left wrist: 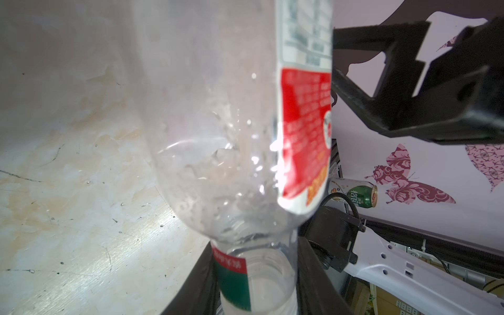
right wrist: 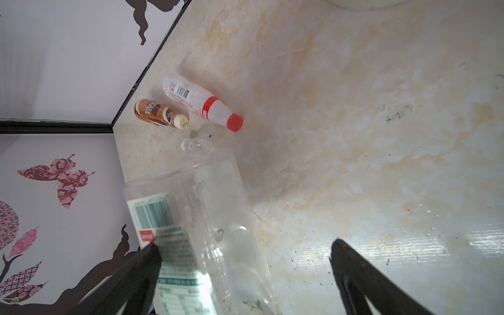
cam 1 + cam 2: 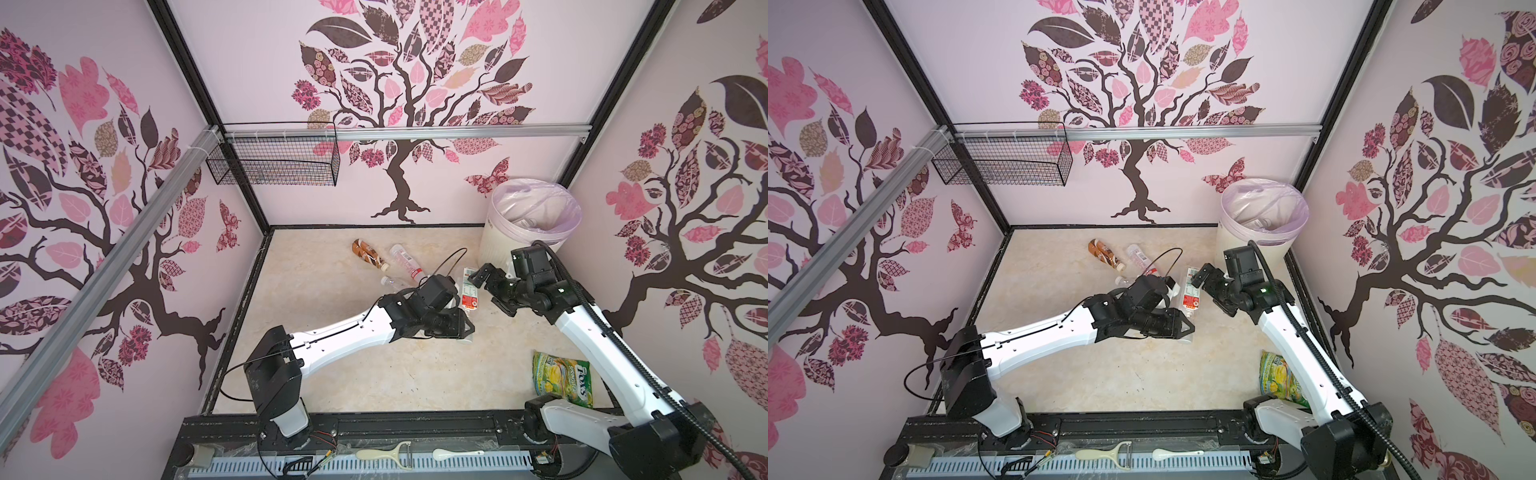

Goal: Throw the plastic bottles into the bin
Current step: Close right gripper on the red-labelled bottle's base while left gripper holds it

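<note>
Clear plastic bottle (image 3: 470, 296) is pinched at its neck by the left gripper (image 3: 465, 328). The right gripper (image 3: 491, 292) gapes astride its body, contact unclear. For a likely handover, centre and close before the left releases.

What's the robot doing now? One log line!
left end effector: shut on clear bottle | right end effector: open, near bottle | bin: held bottle not in yet

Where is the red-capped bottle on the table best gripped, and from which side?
Probably take the red-capped bottle across its labelled body, coming straight down from above: it lies flat on its side, the body is straight while the neck tapers, and the brown bottle lies apart beside it.
</note>
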Tool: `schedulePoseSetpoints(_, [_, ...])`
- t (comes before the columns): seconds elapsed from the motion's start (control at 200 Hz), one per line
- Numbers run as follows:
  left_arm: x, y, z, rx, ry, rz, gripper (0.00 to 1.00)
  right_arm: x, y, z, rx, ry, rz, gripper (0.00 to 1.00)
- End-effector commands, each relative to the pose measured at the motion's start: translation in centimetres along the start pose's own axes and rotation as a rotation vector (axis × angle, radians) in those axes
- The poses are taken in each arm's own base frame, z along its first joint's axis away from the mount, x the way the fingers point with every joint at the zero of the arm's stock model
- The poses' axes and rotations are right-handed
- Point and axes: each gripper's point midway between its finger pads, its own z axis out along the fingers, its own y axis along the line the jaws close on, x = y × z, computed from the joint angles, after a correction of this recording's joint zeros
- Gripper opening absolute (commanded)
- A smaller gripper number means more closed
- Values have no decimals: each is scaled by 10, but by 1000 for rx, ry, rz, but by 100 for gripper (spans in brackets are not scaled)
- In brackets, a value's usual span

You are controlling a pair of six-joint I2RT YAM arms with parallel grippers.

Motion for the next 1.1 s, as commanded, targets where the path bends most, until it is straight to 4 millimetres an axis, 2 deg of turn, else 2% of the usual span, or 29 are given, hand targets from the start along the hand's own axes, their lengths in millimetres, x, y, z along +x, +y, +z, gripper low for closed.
schedulePoseSetpoints(0.0, [8,-13,-7,54,5,33,33,-4,15,-7,-56,-20,-67,99])
schedulePoseSetpoints(0.32, [12,-19,-9,84,-1,38,33,3,24,6,-138,20,-67,94])
schedulePoseSetpoints(0.635, [9,-23,-7,96,3,34,33,8,15,16,-100,44,-80,87])
schedulePoseSetpoints(0.795, [8,-27,-4,100,14,32,32,4,17,16,-94,38,-87,77])
schedulePoseSetpoints(0.955, [6,-30,-5,100,14,35,33,6,11,19,-75,42,-81,66])
schedulePoseSetpoints(1.095, [6,-29,-5,94,21,25,38,2,13,18,-70,26,-81,59])
